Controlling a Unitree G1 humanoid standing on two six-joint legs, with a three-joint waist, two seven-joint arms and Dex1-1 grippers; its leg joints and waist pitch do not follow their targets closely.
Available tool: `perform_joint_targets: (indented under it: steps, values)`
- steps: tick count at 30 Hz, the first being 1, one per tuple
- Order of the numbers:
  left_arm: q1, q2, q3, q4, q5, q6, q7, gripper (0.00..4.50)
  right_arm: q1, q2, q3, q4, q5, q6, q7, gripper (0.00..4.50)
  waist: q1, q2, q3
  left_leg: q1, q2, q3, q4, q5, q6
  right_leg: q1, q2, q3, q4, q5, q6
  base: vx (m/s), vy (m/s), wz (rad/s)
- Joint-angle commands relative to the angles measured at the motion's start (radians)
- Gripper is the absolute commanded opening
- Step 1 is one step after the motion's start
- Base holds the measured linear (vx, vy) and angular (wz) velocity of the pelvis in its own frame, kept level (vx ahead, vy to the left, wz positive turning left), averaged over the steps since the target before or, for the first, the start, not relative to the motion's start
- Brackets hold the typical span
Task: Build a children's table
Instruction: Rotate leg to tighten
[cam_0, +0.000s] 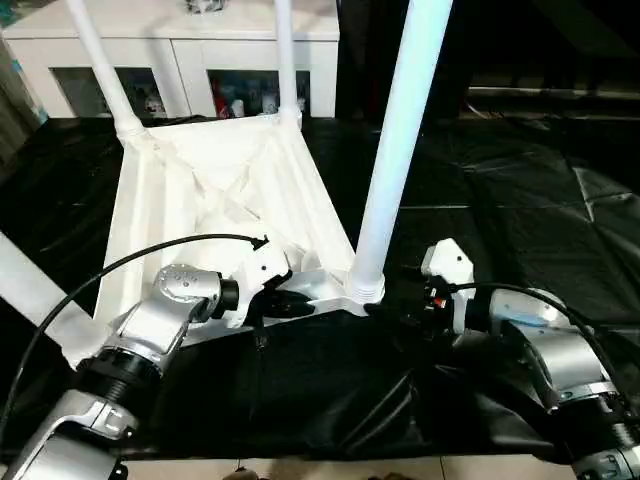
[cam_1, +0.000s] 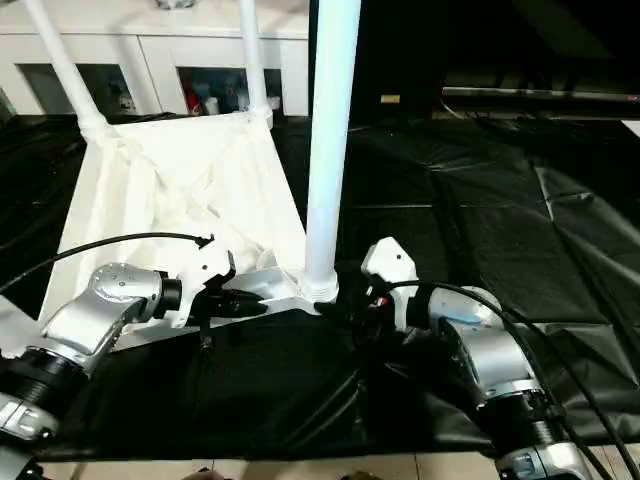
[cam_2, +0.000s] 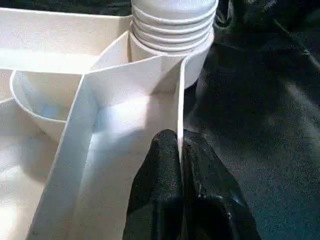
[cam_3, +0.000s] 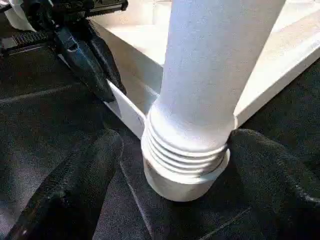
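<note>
Pinching the thin rim of the upturned table top (cam_0: 230, 200), my left tool (cam_0: 292, 296) sits just beside the near leg (cam_0: 400, 140). My right tool (cam_3: 170, 165) stands spread around that leg's threaded base. Plastic looks light, stiff, slick; grip low.

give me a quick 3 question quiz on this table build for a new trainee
1. True or false: the left gripper is shut on the thin rim wall of the upside-down table top.
2. What do the right gripper's open fingers sit either side of?
A. a cabinet door
B. the threaded base of the near leg at its corner socket
C. a loose screw
3. What covers the floor under the table?

Key
1. True.
2. B.
3. A black plastic sheet.
</note>
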Motion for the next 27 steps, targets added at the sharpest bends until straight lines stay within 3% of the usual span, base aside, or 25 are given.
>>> perform_joint_targets:
  steps: [1,9,10,14,16,27]
  values:
    - [-0.004,-0.039,0.007,0.0,-0.035,-0.041,-0.013,0.08,-0.031,0.016,0.011,0.024,-0.007,-0.011,-0.009,3.87,0.003,-0.014,-0.067,0.004,0.027,-0.003,-0.066,-0.145,0.056,0.059,-0.069,0.041,-0.08,-0.303,-0.174,0.0,0.0,0.0]
    - [-0.002,-0.029,-0.004,0.023,-0.003,-0.051,-0.019,0.08,-0.095,0.06,0.013,0.121,-0.021,-0.03,-0.034,3.87,0.005,-0.013,-0.071,0.003,0.029,-0.002,-0.065,-0.115,0.057,0.06,-0.07,0.042,-0.071,-0.244,-0.191,0.0,0.0,0.0]
    - [-0.001,-0.03,-0.003,0.023,-0.001,-0.052,-0.021,0.0,-0.102,0.064,0.016,0.135,-0.025,-0.035,-0.035,3.58,0.003,-0.016,-0.07,0.002,0.029,-0.002,-0.065,-0.117,0.057,0.06,-0.071,0.041,-0.071,-0.246,-0.194,0.0,0.0,0.0]
    - [-0.002,-0.031,0.001,0.029,0.008,-0.055,-0.013,0.0,-0.11,0.069,0.025,0.156,-0.03,-0.043,-0.027,3.46,0.006,-0.016,-0.07,0.002,0.029,-0.002,-0.065,-0.111,0.06,0.062,-0.07,0.042,-0.07,-0.239,-0.194,0.0,0.0,0.0]
    - [0.0,-0.032,0.005,0.032,0.013,-0.057,-0.013,0.0,-0.118,0.075,0.027,0.177,-0.033,-0.051,-0.027,3.08,0.006,-0.017,-0.069,0.002,0.029,-0.002,-0.066,-0.119,0.059,0.061,-0.071,0.041,-0.072,-0.258,-0.189,0.0,0.0,0.0]
    - [0.002,-0.032,0.007,0.033,0.02,-0.05,-0.018,0.0,-0.138,0.094,0.038,0.244,-0.047,-0.086,-0.017,2.76,0.005,-0.018,-0.068,0.003,0.028,-0.002,-0.067,-0.134,0.055,0.059,-0.072,0.041,-0.076,-0.301,-0.175,0.0,0.0,0.0]
